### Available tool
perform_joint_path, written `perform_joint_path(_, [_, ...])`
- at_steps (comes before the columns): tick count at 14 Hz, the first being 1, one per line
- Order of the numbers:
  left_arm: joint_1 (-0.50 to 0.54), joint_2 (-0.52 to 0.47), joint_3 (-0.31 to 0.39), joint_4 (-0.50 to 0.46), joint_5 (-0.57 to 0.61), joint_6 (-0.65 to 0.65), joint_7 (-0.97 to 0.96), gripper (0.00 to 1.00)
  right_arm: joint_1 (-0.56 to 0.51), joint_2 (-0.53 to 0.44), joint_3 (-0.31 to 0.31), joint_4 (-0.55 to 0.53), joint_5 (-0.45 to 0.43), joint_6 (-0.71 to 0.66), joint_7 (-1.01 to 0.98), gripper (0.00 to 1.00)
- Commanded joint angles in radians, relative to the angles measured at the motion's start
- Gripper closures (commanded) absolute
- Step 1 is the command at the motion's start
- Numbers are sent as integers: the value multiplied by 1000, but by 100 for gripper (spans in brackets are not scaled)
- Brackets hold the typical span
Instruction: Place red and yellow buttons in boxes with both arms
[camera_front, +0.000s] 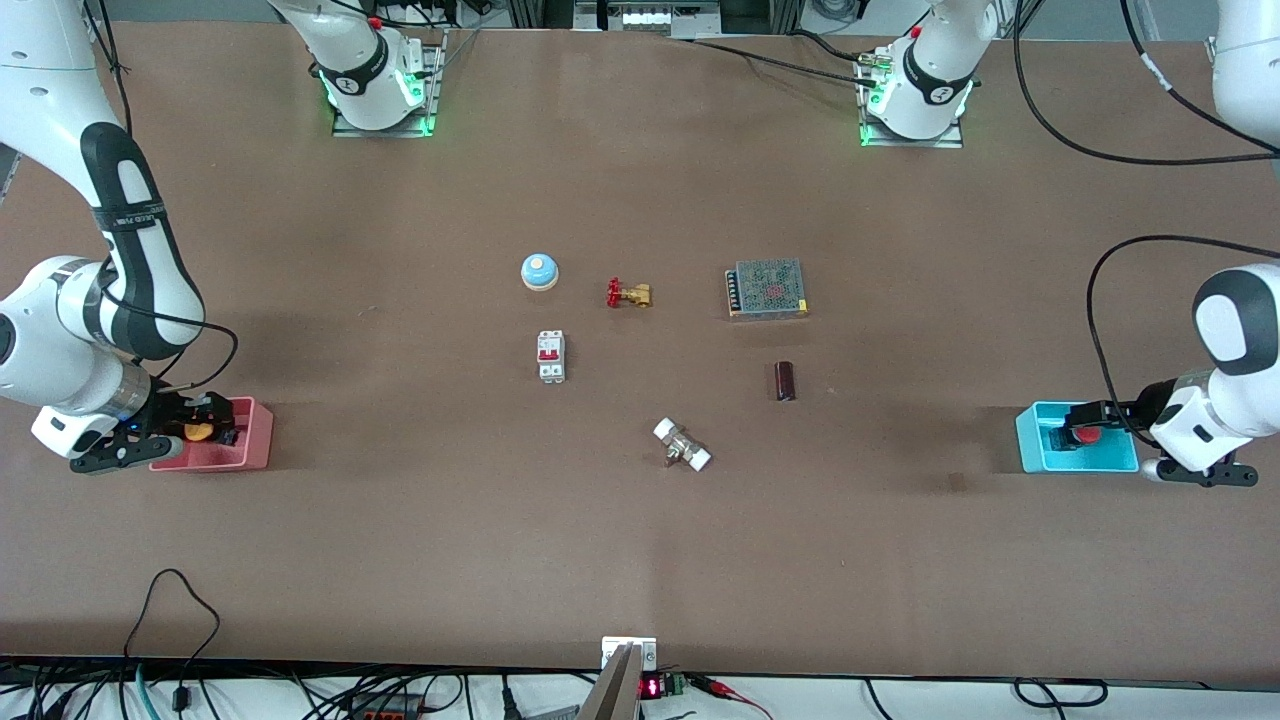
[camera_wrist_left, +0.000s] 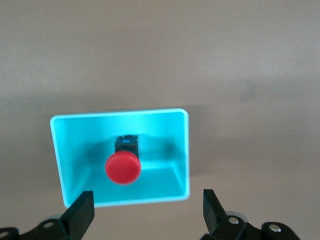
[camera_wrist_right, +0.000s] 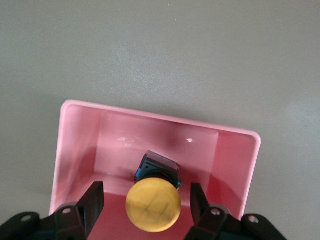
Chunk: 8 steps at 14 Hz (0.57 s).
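Risk: right hand (camera_wrist_right: 145, 205), fingers parted just beside yellow button (camera_wrist_right: 153, 205) in pink box (camera_wrist_right: 240, 165), could snag and tip it on withdrawal; left hand (camera_wrist_left: 145, 212) stands wide open, clear of red button (camera_wrist_left: 123, 168) in cyan box (camera_wrist_left: 75, 150).

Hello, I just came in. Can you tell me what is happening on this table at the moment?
Two robot arms are sorting push buttons into boxes. The red button lies in the cyan box, with the left gripper open above it. At the right arm's end of the table, the right gripper is over the pink box, fingers either side of the yellow button, apparently letting it go.
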Motion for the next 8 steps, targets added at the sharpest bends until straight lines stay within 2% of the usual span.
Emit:
perform_joint_path(1, [-44,-86,3,-8,0,-83,-31,3,3,-11,6,9,23,-8,-14,0])
perform_joint_path(4, [-110,-158,-1,-7,46,-183,-121,3,29,-95,6,7,32,-96,9,0])
perform_joint_path(8, [-193,-265,-12,-5,97,-256,-180,0,102,-288,6,7,31,-296,101,0])
